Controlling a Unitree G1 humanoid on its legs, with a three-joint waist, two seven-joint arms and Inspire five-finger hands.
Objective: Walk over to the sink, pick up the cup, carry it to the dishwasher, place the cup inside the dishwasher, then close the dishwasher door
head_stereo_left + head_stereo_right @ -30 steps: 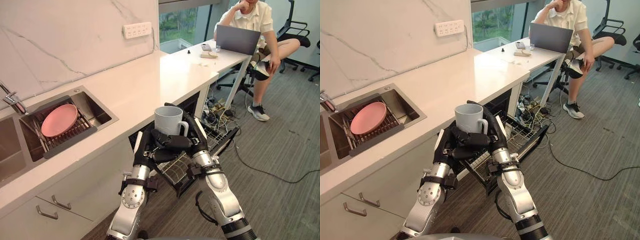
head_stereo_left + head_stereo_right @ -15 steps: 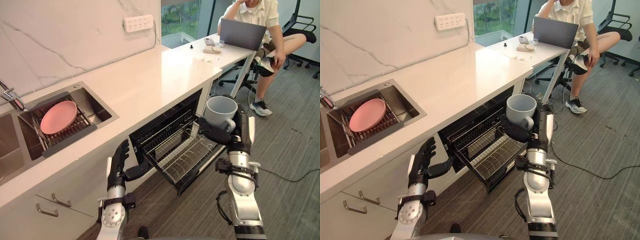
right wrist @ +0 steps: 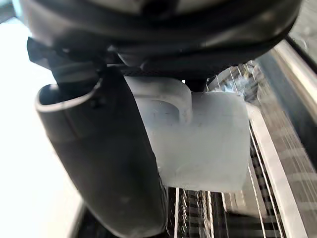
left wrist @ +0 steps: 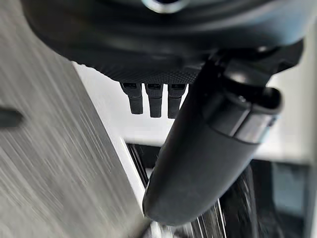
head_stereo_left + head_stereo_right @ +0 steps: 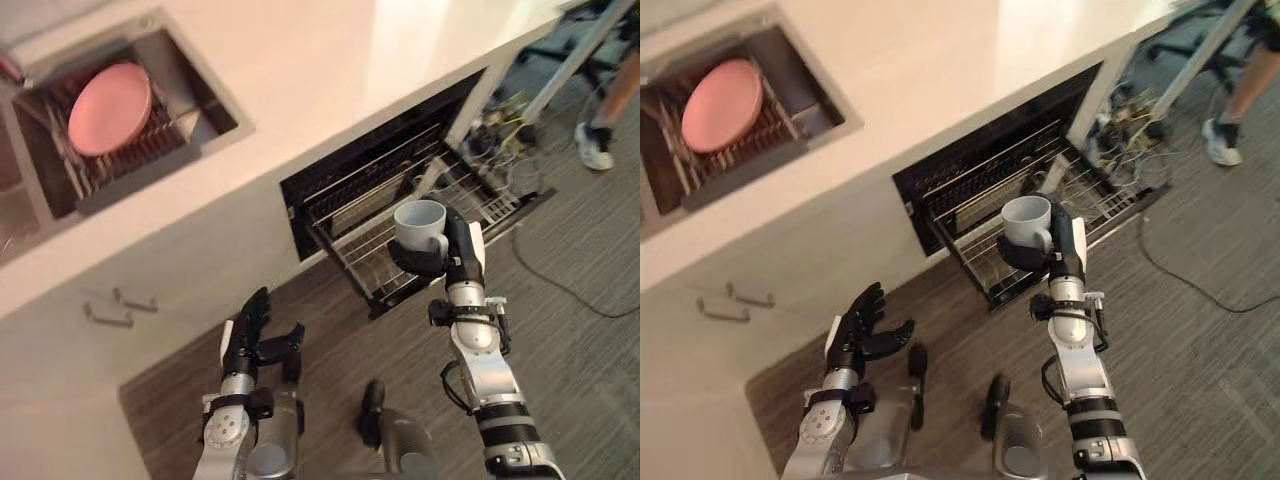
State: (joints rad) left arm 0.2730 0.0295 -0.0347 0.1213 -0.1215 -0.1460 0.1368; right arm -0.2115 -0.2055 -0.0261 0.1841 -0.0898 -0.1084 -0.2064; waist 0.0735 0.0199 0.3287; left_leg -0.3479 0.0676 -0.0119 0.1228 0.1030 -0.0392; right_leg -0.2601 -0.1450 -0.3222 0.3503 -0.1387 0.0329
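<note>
The camera has tipped down, and the right hand, fingers gripping the cup at frame centre over the dishwasher rack, should lower it gently between wires; the left hand fingers are open.

White countertop, pale cabinet drawers with bar handles, striped wood-look floor, grey floor beyond, perhaps carpet

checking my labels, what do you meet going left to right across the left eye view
pink plate → left hand → cup held in the right hand → person's shoe
</note>
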